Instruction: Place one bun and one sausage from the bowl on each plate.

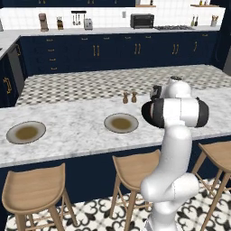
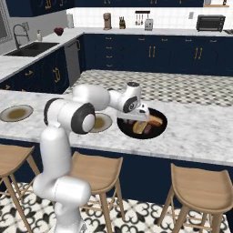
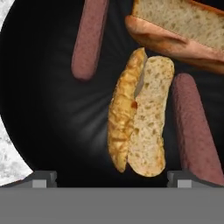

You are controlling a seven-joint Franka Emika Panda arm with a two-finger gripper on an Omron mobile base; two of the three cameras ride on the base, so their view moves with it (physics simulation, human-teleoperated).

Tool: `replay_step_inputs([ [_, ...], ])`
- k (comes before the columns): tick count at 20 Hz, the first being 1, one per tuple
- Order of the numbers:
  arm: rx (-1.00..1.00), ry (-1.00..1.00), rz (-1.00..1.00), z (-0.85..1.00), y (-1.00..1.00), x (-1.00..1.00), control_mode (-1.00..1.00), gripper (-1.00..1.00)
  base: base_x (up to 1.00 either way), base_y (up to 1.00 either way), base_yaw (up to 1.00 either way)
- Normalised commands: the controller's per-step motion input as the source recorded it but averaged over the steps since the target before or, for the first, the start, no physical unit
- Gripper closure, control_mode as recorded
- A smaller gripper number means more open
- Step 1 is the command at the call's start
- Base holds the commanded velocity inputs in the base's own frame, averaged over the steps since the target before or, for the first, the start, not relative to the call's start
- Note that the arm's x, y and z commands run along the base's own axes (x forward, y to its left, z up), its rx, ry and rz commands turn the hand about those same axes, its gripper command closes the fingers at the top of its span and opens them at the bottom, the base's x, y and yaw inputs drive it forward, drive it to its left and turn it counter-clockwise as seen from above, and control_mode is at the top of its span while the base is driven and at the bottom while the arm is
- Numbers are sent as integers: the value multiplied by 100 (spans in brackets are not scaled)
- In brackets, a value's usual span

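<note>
The black bowl point(image 2: 155, 133) sits on the marble counter, right of two grey plates point(image 2: 101, 122) point(image 2: 17, 113) with brownish centres. My gripper point(image 2: 136, 120) hangs open just above the bowl's left half. In the hand view the bowl point(image 3: 52, 109) holds a split bun point(image 3: 140, 118) lying lengthwise between my fingertips point(image 3: 43, 177). A second bun point(image 3: 179, 30) lies at the top right. One sausage point(image 3: 89, 37) lies at the top left and another point(image 3: 194, 127) beside the centre bun on the right. The gripper point(image 3: 113, 178) holds nothing. Both plates point(image 1: 121, 122) point(image 1: 26, 132) are empty.
Salt and pepper shakers point(image 1: 129, 97) stand at the counter's far edge behind the nearer plate. Wooden stools point(image 2: 98, 172) line the front of the counter below. Bare marble point(image 2: 200, 132) stretches right of the bowl.
</note>
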Motion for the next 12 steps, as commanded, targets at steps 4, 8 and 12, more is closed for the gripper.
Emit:
replay_step_inputs([
  [4,0,0,0,-40,-19,29,-100,-100,0,0,0],
  [8,0,0,0,-34,-6,16,-100,-100,0,0,0],
  [12,0,0,0,-17,0,5,-100,-100,0,0,0],
])
